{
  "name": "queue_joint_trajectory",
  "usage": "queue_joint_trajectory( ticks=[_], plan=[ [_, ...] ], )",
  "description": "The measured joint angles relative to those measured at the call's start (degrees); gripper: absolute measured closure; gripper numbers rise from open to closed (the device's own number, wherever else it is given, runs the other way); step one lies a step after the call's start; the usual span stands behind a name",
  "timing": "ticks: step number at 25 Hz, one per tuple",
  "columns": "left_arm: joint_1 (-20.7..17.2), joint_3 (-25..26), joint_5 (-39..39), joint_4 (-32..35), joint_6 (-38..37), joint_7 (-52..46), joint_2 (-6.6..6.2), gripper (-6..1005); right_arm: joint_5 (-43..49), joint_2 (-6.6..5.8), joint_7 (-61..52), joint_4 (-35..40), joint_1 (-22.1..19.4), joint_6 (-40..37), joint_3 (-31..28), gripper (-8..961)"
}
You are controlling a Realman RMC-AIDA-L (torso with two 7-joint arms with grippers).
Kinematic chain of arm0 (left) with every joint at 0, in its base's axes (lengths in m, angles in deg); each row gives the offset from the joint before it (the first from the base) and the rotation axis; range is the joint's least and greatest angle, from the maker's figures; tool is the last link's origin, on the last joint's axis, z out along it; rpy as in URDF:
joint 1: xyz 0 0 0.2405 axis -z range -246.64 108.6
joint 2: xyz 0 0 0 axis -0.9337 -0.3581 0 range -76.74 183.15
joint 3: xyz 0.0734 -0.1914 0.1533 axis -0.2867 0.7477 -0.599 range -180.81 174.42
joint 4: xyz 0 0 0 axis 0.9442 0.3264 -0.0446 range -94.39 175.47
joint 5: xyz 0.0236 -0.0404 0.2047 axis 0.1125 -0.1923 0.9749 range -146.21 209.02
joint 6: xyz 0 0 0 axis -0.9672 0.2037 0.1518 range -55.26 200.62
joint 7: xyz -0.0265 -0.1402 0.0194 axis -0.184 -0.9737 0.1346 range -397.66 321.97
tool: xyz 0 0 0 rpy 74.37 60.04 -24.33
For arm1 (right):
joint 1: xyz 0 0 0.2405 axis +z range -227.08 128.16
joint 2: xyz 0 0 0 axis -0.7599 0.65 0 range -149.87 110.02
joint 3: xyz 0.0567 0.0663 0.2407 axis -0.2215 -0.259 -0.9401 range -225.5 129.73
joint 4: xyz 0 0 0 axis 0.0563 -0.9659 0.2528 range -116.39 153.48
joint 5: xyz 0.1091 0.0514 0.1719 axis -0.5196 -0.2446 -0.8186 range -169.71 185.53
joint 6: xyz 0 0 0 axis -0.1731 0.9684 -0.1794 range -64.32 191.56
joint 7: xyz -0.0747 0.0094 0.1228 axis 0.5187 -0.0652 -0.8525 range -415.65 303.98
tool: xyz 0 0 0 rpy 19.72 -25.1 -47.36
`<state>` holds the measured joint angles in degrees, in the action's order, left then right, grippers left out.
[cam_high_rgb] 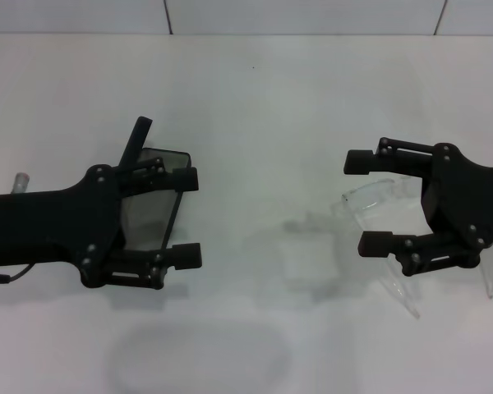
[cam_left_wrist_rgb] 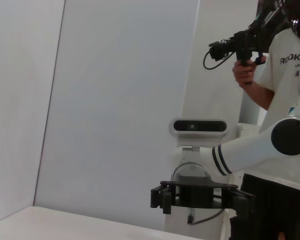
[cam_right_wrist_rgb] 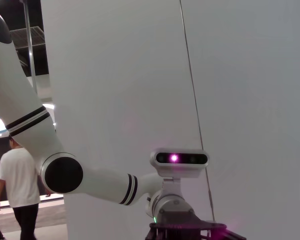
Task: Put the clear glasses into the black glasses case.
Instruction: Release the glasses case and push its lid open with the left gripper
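With fingers spread wide and gripping nothing, the left gripper [cam_high_rgb: 191,217] hovers over the open slim black hard glasses case [cam_high_rgb: 152,197] on the white table [cam_high_rgb: 263,98], while the equally open, empty right gripper [cam_high_rgb: 363,201] hovers over the transparent colourless plastic glasses [cam_high_rgb: 378,197].

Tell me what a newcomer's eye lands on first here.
Two black grippers face each other across the white table, both open. The left gripper hangs over the open black glasses case on the robot's left; the right gripper hangs over the clear glasses on its right.
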<state>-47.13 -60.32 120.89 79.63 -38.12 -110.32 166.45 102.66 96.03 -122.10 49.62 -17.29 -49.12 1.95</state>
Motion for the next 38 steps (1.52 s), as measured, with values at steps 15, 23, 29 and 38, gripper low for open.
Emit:
queue_joint_trajectory(
  ticks=[15, 23, 29, 38],
  plan=[
    [-0.09, 0.10, -0.08, 0.02, 0.29, -0.05, 0.37, 162, -0.27, 0.05, 1.40, -1.41, -0.03, 0.01, -0.15, 95],
    [1.09, 10.44, 2.21, 12.05, 6.84, -20.24, 0.62, 189, -1.14, -2.23, 1.65, 0.26, -3.43, 2.25, -7.61, 110],
    [1.69, 10.53, 16.91, 33.89, 18.17, -42.95, 3.31, 209, -1.17, -3.27, 1.04, 3.56, -8.61, 1.81, -14.06, 121],
    [7.01, -4.09, 53.27, 49.37, 20.41, -75.88, 6.05, 293, -1.15, -4.37, 1.72, 7.56, -12.79, 1.41, -19.46, 142]
  ],
)
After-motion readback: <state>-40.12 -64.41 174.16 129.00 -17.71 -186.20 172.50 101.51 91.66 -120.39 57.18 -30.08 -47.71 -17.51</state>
